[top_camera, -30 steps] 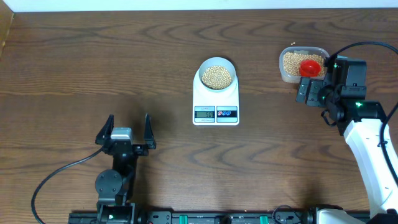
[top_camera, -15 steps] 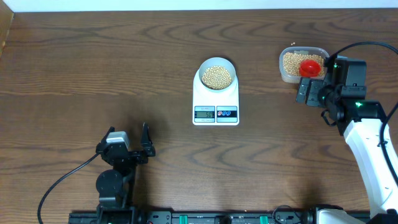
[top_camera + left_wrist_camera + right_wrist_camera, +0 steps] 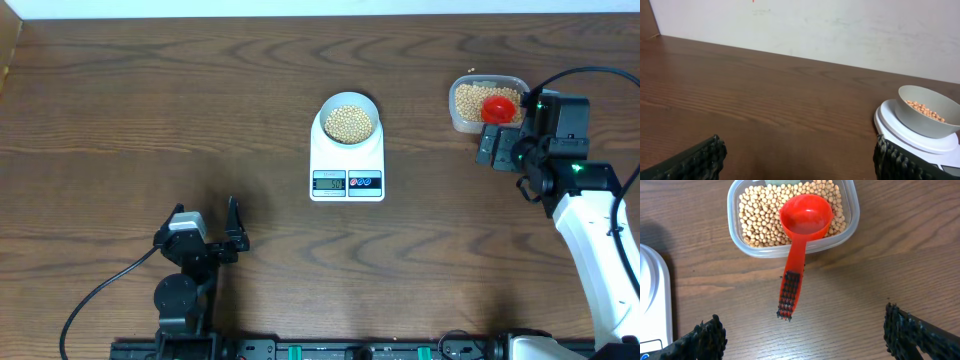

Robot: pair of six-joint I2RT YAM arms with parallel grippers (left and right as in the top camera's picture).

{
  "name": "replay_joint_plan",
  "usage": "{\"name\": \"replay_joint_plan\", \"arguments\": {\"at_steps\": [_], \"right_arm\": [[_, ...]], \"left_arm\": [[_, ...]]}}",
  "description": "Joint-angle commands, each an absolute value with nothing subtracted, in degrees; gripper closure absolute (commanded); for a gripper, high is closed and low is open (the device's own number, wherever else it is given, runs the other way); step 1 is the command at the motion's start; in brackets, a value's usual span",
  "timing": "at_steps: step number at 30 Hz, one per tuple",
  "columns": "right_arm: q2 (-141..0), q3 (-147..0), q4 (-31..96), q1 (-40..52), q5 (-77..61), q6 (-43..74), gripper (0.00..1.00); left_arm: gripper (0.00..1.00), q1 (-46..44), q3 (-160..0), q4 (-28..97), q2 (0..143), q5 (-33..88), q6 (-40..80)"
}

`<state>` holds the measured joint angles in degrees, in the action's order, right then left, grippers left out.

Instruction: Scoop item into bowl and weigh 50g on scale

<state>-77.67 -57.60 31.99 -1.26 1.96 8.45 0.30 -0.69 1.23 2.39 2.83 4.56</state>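
Overhead, the dark wooden worktop (image 3: 150,100) carries everything. The right arm (image 3: 600,240) reaches in from the near right corner. Its right gripper (image 3: 802,317) hangs over bare wood just on the near side of the tub, jaws spread wide and holding nothing. The left gripper (image 3: 205,215) sits close to the near edge, left of the middle, well apart from the other things. Its jaws also stand wide apart and empty, and its wrist view looks across the wood toward the scale.

The scale (image 3: 347,160), white and rectangular, lies near the middle of the worktop, with its display and three round buttons on the side facing the near edge. The clear plastic tub (image 3: 458,124) sits toward the right edge, on the far half. The bowl (image 3: 368,101) stands on the far part of the scale's platform. The red scoop (image 3: 498,105) lies with its cup on the beans in the tub and its handle (image 3: 792,285) sticking out over the tub's near wall above the wood.

The beans (image 3: 349,123) partly fill the bowl, and more beans (image 3: 468,100) fill the tub around the scoop's cup.
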Motion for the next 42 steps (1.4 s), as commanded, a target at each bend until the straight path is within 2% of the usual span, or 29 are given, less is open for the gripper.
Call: {"name": "replay_joint_plan", "arguments": {"at_steps": [1, 42], "right_arm": [[-77.10, -58.61, 32.03, -1.08, 2.44, 7.64, 0.01], [-77.10, -58.61, 32.05, -1.08, 2.44, 7.64, 0.01]], "left_arm": [[0.04, 0.51, -0.23, 4.03, 1.67, 2.09, 5.23], [0.04, -0.78, -0.23, 3.99, 0.34, 2.09, 5.23]]}}
